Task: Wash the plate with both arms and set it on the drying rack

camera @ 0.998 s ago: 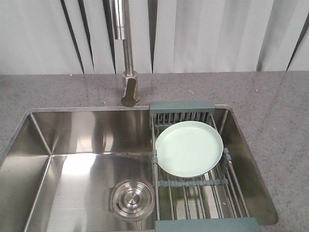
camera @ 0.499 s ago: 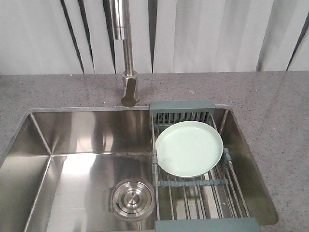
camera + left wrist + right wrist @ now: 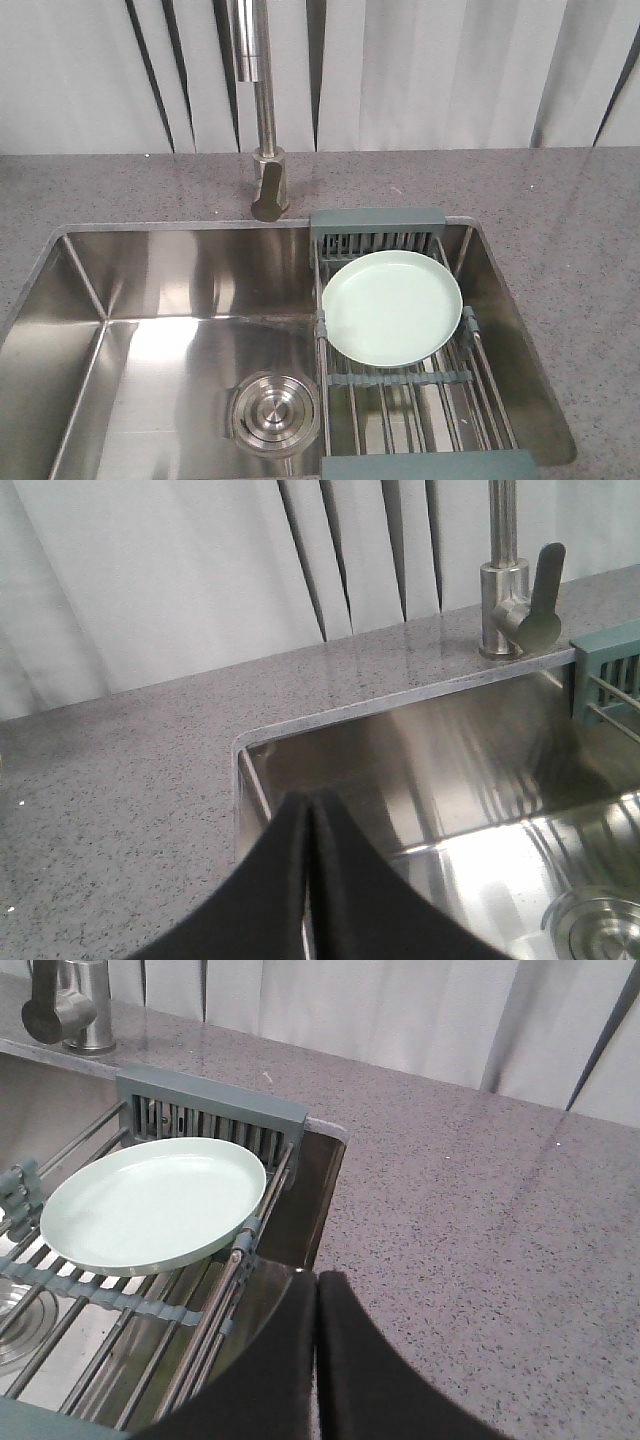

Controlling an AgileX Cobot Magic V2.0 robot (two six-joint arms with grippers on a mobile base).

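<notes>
Currently plate [image 3: 392, 307] lies flat on drying rack [image 3: 420, 400], toward its far end. Left gripper [image 3: 310, 815] and right gripper [image 3: 317, 1295] pressed together, empty. Plate looks rigid, light, slippery when wet; pinch the raised rim.

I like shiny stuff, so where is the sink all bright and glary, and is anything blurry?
Front view: bright glare streaks on the sink floor and back wall. Left wrist view: white glare on the sink bottom; the shut left gripper looks soft and blurry up close. Right wrist view: the plate is sharp; the shut right gripper is a dark blur.
</notes>
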